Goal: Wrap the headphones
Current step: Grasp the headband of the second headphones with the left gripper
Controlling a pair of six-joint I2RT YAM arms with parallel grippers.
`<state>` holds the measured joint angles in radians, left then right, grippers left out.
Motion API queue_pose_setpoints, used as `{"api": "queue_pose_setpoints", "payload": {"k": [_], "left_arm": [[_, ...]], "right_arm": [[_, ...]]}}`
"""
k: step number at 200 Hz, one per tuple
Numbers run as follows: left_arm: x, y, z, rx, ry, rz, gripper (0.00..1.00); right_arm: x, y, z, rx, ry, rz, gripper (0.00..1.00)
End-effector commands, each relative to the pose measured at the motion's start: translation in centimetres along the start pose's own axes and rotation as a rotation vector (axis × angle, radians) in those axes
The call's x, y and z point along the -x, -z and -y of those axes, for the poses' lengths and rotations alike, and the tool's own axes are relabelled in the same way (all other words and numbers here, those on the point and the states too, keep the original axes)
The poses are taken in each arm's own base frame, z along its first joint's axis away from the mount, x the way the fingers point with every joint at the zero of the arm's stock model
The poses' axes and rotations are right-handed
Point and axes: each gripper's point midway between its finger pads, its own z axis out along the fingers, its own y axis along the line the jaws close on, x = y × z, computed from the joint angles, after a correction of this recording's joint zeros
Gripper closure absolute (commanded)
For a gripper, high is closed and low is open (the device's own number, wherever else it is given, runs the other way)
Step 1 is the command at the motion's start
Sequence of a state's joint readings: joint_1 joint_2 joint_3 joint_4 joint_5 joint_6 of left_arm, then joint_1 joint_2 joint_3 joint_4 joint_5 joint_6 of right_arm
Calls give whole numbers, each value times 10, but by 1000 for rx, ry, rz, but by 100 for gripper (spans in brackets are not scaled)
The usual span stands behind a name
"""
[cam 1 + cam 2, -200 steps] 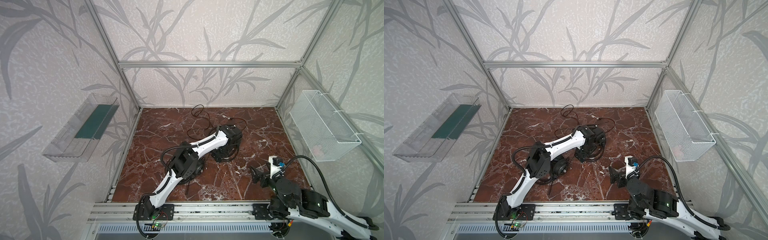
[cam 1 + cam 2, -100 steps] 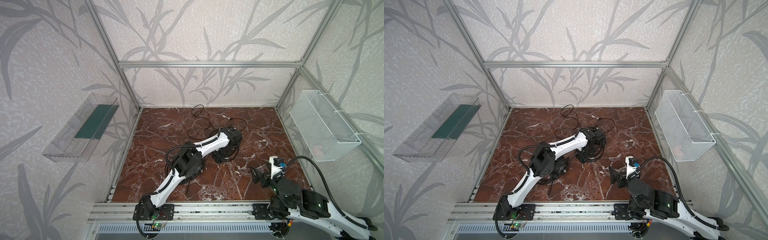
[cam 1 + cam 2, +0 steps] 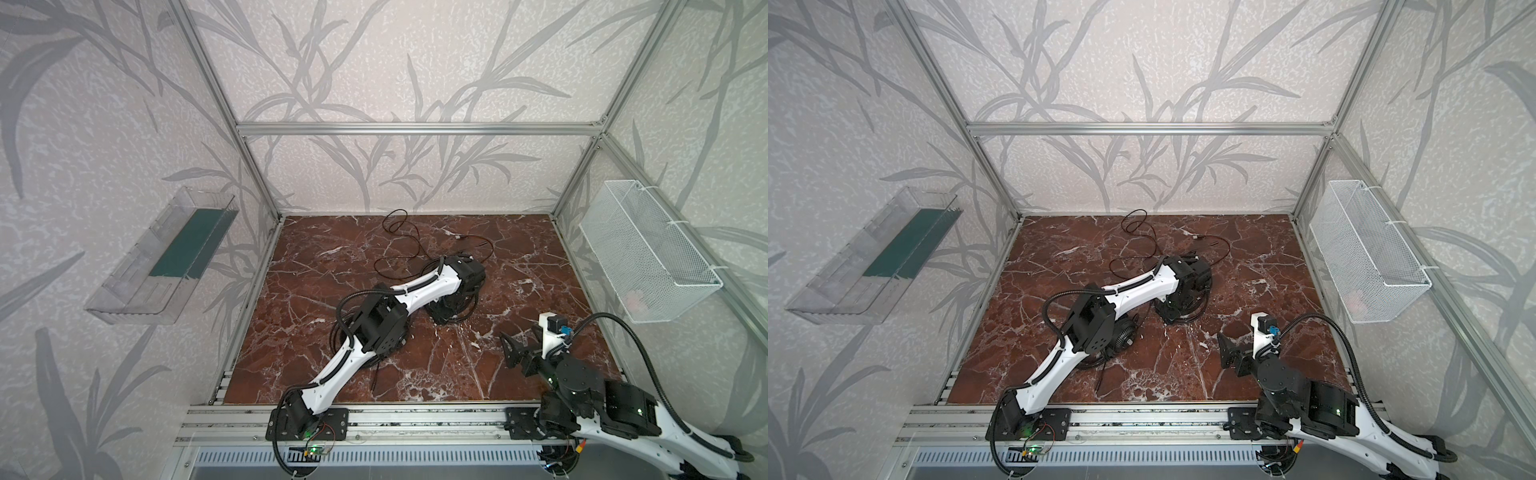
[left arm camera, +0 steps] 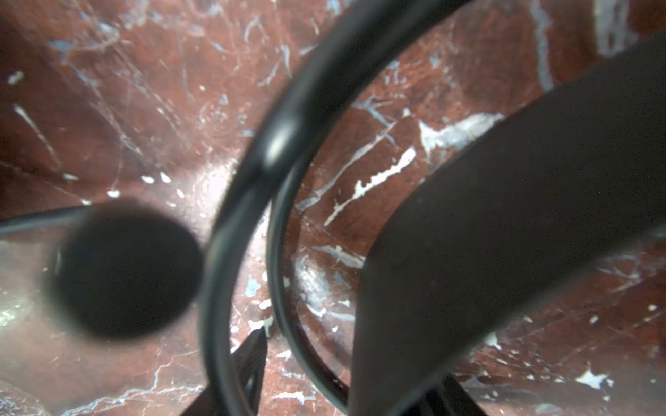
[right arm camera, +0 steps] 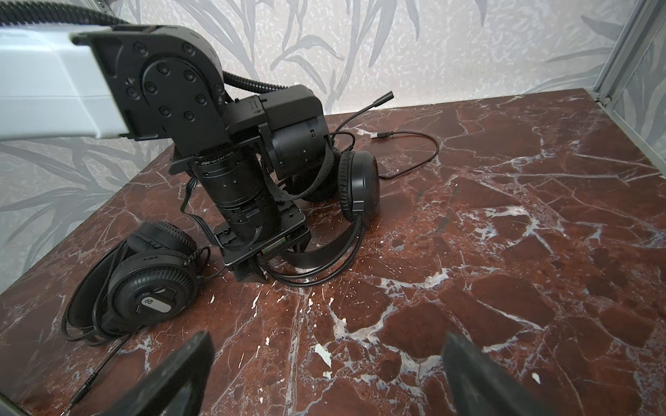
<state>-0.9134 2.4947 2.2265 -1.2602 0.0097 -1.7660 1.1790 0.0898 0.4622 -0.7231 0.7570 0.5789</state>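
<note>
Two black headphones lie on the marble floor. One headset (image 5: 151,288) (image 3: 1125,336) sits beside the left arm's elbow, its cable bundled around it. The other headset (image 5: 360,183) (image 3: 457,309) lies under my left gripper (image 5: 277,263) (image 3: 445,309) (image 3: 1169,311), its thin cable (image 3: 399,232) trailing toward the back wall. In the left wrist view my left gripper (image 4: 351,360) stands open astride that headset's wire headband (image 4: 281,126) and flat strap (image 4: 504,216). A gap shows beside one finger (image 4: 254,356). My right gripper (image 5: 326,345) (image 3: 521,340) (image 3: 1237,343) hovers open and empty at the front right.
A white wire basket (image 3: 648,253) hangs on the right wall and a clear plastic tray (image 3: 166,257) on the left wall. The cable's USB plug (image 5: 382,135) and a microphone boom (image 5: 374,102) lie behind the left gripper. An aluminium rail (image 3: 415,415) runs along the front.
The left arm's elbow has shifted a little to the right while its gripper stays down over the headset. The right arm has not moved.
</note>
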Motion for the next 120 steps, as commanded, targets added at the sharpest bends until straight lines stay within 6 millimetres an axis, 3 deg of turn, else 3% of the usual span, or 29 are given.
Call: {"api": "queue_pose_setpoints", "payload": {"k": [1, 120], "left_arm": [[1, -10, -11, 66, 29, 13, 47], [3, -11, -6, 47, -56, 22, 79]], "right_arm": [[1, 0, -1, 6, -10, 13, 1], [1, 0, 0, 3, -9, 11, 1]]}}
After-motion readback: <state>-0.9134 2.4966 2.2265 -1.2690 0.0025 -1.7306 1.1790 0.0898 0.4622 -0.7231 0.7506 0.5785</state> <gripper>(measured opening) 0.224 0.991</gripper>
